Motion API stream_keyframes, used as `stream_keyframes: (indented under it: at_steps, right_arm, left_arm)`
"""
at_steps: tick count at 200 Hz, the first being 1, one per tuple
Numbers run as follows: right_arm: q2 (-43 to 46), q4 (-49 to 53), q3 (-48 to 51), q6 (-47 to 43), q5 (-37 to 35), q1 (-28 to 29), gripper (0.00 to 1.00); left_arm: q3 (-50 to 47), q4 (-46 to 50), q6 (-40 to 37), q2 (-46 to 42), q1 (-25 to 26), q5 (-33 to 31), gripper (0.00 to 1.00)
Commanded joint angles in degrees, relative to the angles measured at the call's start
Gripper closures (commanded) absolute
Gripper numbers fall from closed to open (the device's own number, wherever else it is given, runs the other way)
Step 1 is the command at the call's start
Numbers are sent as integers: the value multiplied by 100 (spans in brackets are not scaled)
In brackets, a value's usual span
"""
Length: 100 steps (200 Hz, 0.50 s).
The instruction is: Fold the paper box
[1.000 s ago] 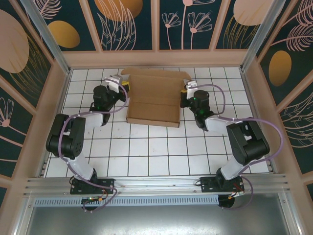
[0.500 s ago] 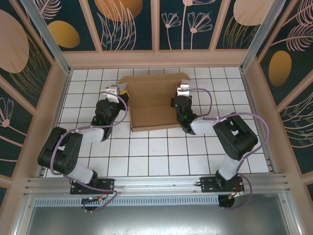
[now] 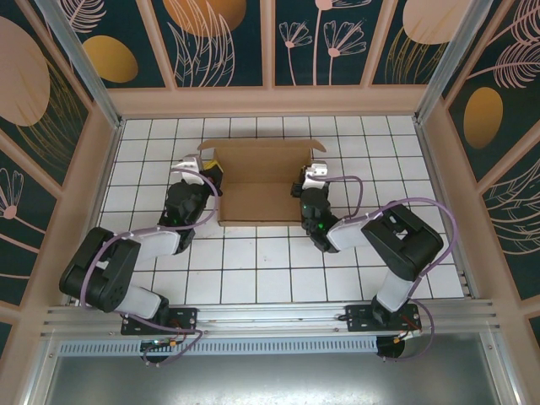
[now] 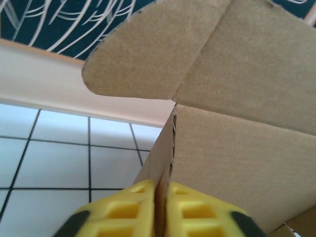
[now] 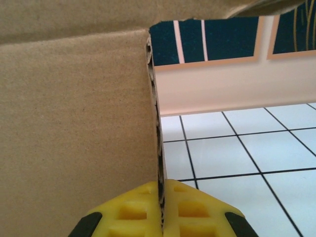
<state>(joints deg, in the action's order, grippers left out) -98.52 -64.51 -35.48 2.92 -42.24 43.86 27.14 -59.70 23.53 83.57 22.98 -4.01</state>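
Observation:
The paper box [image 3: 261,181] is plain brown cardboard, standing on the white tiled table in the middle, a little to the back. Its rear panel rises behind the shallow tray part, with rounded flaps at the top corners. My left gripper [image 3: 213,171] sits at the box's left side wall. In the left wrist view its yellow fingertips [image 4: 160,210] pinch the edge of that cardboard wall [image 4: 237,148]. My right gripper [image 3: 305,181] is at the right side wall. In the right wrist view it [image 5: 161,210] is shut on the edge of the wall [image 5: 74,123].
Tan wooden walls [image 3: 93,169] with dark floral panels enclose the tiled floor [image 3: 270,261] on three sides. An aluminium rail [image 3: 270,316] runs along the near edge by the arm bases. Open tiles lie in front of the box.
Both grippers have drawn back toward the arm bases with the box between them. The box has come nearer and its rear panel stands more upright.

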Motion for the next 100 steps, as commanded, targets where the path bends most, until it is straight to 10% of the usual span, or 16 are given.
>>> stream_keyframes:
  at_steps: [1,100]
  right_arm:
    - [173,-501,56,120,-21,158,100]
    - [216,-1046,479,423,77,503,100]
  left_arm:
    - [184,930,228,-366,92,-196,81]
    - [-352,686,1481,-613,95,401,76]
